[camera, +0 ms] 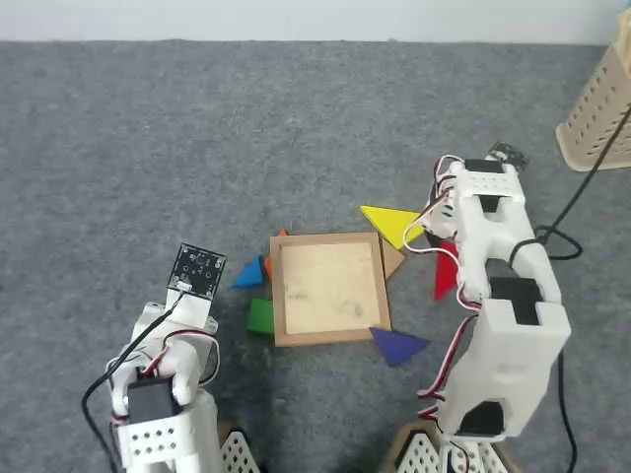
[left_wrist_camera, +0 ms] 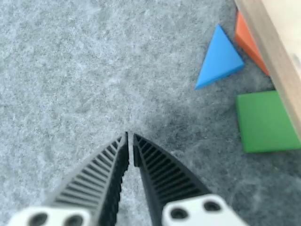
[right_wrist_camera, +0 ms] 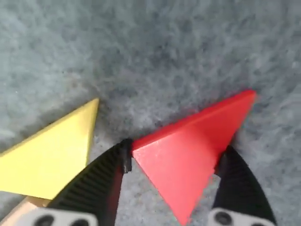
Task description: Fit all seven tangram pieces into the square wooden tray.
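Note:
The square wooden tray (camera: 279,296) lies empty mid-table. My right gripper (right_wrist_camera: 175,157) is shut on the red triangle (right_wrist_camera: 186,155), one finger (right_wrist_camera: 106,181) at a corner and the other at the opposite edge. The yellow triangle (right_wrist_camera: 51,155) lies just beside it on the carpet. From above, the red triangle (camera: 446,273) sits right of the tray, partly under the right arm (camera: 493,256), with the yellow triangle (camera: 392,225) behind it. My left gripper (left_wrist_camera: 130,137) is shut and empty over bare carpet, short of the blue triangle (left_wrist_camera: 220,59), green square (left_wrist_camera: 265,121) and orange piece (left_wrist_camera: 249,40).
A purple triangle (camera: 397,344) lies off the tray's front right corner. A tan piece (camera: 394,259) pokes out at the tray's right side. A perforated beige basket (camera: 599,108) stands at the far right. Open carpet stretches behind the tray.

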`<control>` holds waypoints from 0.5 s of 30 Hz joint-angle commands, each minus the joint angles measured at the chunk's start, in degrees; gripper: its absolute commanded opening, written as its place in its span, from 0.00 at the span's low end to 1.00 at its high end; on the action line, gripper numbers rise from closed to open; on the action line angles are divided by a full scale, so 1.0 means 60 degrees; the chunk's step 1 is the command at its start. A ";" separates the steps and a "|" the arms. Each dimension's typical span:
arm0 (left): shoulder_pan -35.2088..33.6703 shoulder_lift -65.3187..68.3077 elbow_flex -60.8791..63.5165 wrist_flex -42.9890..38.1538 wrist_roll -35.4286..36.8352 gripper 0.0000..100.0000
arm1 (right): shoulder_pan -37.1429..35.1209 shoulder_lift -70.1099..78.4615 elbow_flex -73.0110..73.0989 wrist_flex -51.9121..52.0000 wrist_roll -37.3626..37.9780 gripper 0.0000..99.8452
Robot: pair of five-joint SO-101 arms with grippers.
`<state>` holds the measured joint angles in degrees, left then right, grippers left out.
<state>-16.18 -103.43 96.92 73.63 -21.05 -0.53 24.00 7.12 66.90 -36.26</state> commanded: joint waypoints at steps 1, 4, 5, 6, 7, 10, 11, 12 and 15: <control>-0.0015 -0.0190 -0.0066 -0.0015 -0.0059 0.01 | 0.0066 0.0051 -0.0410 -0.0066 0.0396 0.15; -0.0015 -0.0190 -0.0066 -0.0015 -0.0059 0.01 | 0.0066 0.0051 -0.0381 -0.0051 0.0469 0.14; -0.0015 -0.0190 -0.0066 -0.0015 -0.0059 0.01 | 0.0066 0.0037 -0.0381 0.0007 0.0586 0.14; -0.0015 -0.0190 -0.0066 -0.0015 -0.0059 0.01 | 0.0066 0.0007 -0.0410 0.0095 0.0894 0.14; -0.0015 -0.0190 -0.0066 -0.0015 -0.0059 0.01 | 0.0066 -0.0022 -0.0410 0.0139 0.1319 0.14; -0.0015 -0.0190 -0.0066 -0.0015 -0.0059 0.01 | 0.0037 -0.0168 -0.0425 0.0110 0.3121 0.10; -0.0015 -0.0190 -0.0066 -0.0015 -0.0059 0.01 | -0.0007 -0.0271 -0.0425 0.0110 0.3810 0.08; -0.0015 -0.0190 -0.0066 -0.0015 -0.0059 0.01 | -0.0022 -0.0403 -0.0425 0.0125 0.4352 0.07; -0.0015 -0.0190 -0.0066 -0.0015 -0.0059 0.01 | -0.0125 -0.0886 -0.0396 0.0139 0.5187 0.05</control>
<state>-16.18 -103.43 96.92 73.63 -21.05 -0.53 23.12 6.68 66.99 -11.74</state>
